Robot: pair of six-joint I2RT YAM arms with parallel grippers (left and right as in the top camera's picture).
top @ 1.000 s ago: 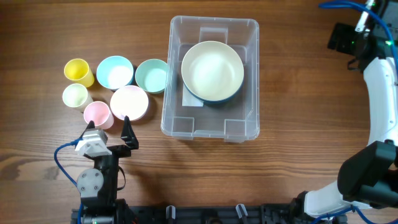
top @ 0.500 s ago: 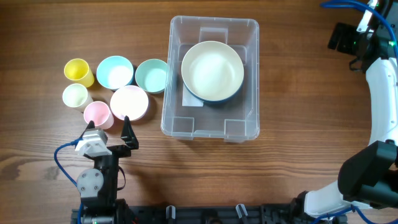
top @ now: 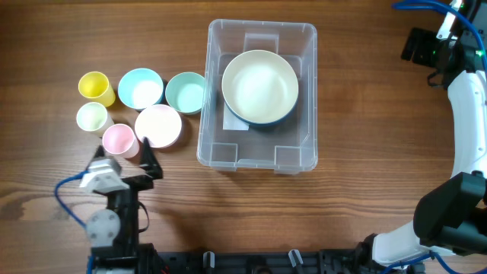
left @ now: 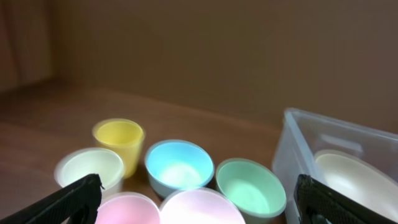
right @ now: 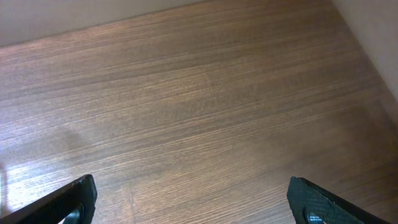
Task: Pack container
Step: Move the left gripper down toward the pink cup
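Container (top: 259, 156) is seen mid-table at 2 o'clock from the left gripper (top: 120, 152) and roughly 9 o'clock from the right gripper (right: 193, 196), well apart from both. It is clear plastic, rectangular, with rounded corners. A cream bowl (top: 259, 87) is seated inside, toward 12 o'clock. Both claws are spread wide with nothing gripped.

left arm (top: 110, 221) sits at 7 o'clock, tucked short. left gripper (top: 122, 158) points to 12, jaws spread wide, nothing between them. right arm (top: 466, 122) runs up the 3 o'clock edge from 5 to 1, its wrist (top: 420, 46) at 1. right gripper (right: 193, 190) also wide apart, empty, tilted down.
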